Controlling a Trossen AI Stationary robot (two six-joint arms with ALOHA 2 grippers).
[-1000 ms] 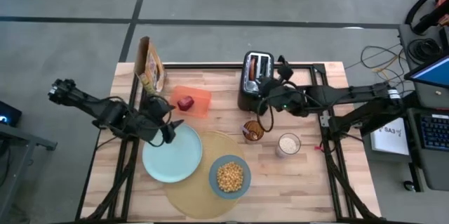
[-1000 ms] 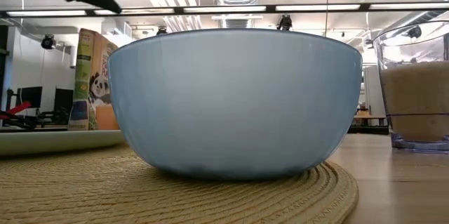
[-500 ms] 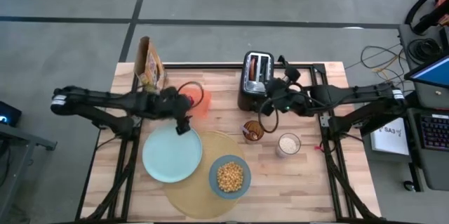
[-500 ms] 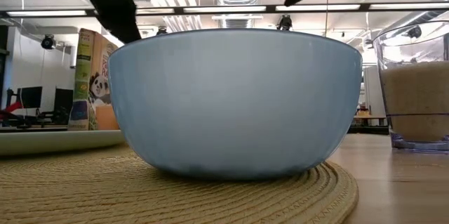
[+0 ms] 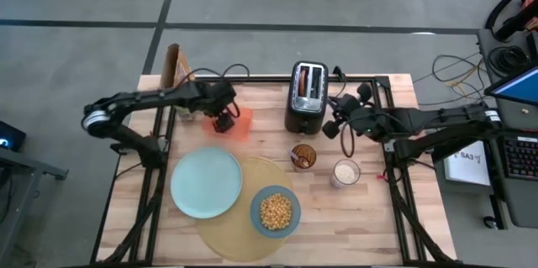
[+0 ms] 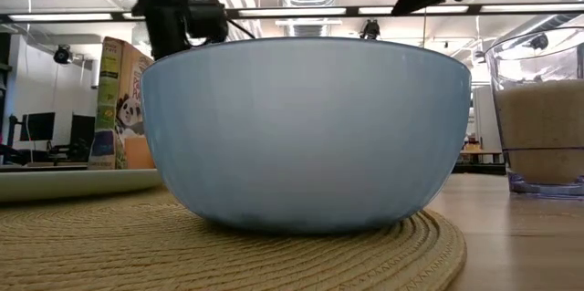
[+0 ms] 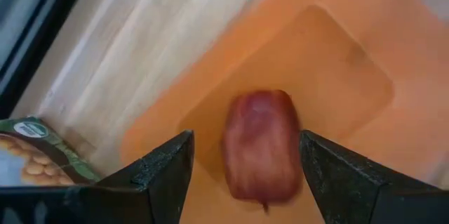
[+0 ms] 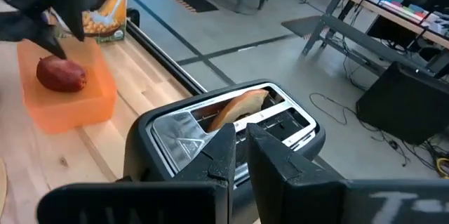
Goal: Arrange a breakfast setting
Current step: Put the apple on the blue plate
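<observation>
Left gripper (image 7: 242, 175) hangs over red apple (image 7: 261, 147) in orange box (image 7: 337, 90), fingers wide apart, empty. Straddle apple evenly, descend, close gently. Right gripper (image 8: 242, 150) near black toaster (image 8: 210, 129), nearly closed, empty.

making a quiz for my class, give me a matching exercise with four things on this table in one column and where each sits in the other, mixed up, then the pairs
Things:
1. red apple
2. yellow cereal
3. bagel
4. blue bowl

Places:
A. in a slot of the black toaster
B. on the round tan placemat
C. on the orange box
D. inside the blue bowl

Pairs: 1-C, 2-D, 3-A, 4-B
</observation>
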